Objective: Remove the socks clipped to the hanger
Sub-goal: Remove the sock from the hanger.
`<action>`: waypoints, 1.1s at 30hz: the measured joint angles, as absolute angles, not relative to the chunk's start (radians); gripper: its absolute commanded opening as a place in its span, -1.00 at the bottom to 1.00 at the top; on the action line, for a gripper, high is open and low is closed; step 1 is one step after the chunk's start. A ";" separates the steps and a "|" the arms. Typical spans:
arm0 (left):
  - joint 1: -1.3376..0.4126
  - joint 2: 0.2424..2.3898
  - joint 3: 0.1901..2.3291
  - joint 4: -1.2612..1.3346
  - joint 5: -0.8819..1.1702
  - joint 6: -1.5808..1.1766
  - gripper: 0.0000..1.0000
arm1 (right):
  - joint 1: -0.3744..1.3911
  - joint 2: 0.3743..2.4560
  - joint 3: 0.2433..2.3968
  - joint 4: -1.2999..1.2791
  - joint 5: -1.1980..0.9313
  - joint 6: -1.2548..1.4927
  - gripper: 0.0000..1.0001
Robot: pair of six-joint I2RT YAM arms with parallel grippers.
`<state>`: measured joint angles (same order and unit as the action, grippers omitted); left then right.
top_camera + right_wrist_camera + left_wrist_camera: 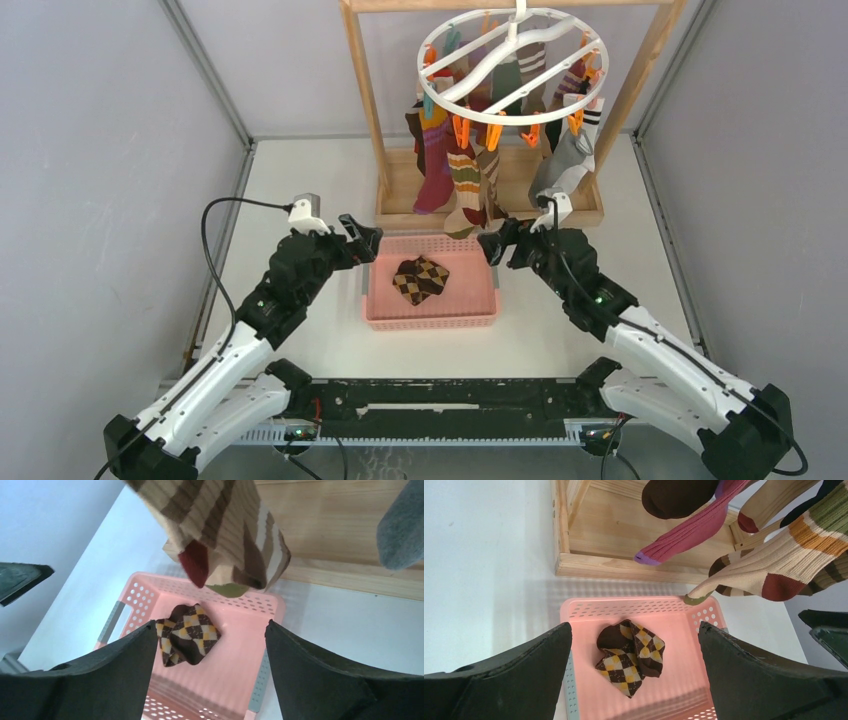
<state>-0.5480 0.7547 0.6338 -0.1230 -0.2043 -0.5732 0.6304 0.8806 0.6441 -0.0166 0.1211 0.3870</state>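
Note:
The white ring hanger [478, 113] hangs from the wooden rack with several socks [462, 185] clipped round its rim: magenta, striped and grey. One brown argyle sock [420, 279] lies crumpled in the pink basket. My left gripper [362, 243] hovers at the basket's far left corner, open and empty, with the argyle sock [631, 655] seen below between its fingers. At the far right corner my right gripper [492, 245] is also open and empty, just under the toe of a tan striped sock [220, 525]. The argyle sock [187, 632] lies below its left finger.
The pink basket [430, 318] sits mid-table in front of the wooden rack's base [400, 215]. A magenta sock [694, 532] and a striped sock [774, 565] dangle over the basket's far edge. A grey sock [402, 525] hangs at the right. Grey walls enclose the table.

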 measured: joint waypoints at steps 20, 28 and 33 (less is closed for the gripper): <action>-0.548 0.765 0.634 -0.124 -0.204 -0.569 1.00 | 0.694 1.083 0.631 0.135 0.037 0.384 0.44; -0.548 0.763 0.634 -0.130 -0.205 -0.569 0.99 | 0.647 1.166 0.640 0.241 0.043 0.384 0.45; -0.548 0.763 0.634 -0.131 -0.205 -0.569 0.99 | 0.614 1.190 0.649 0.310 0.028 0.384 0.45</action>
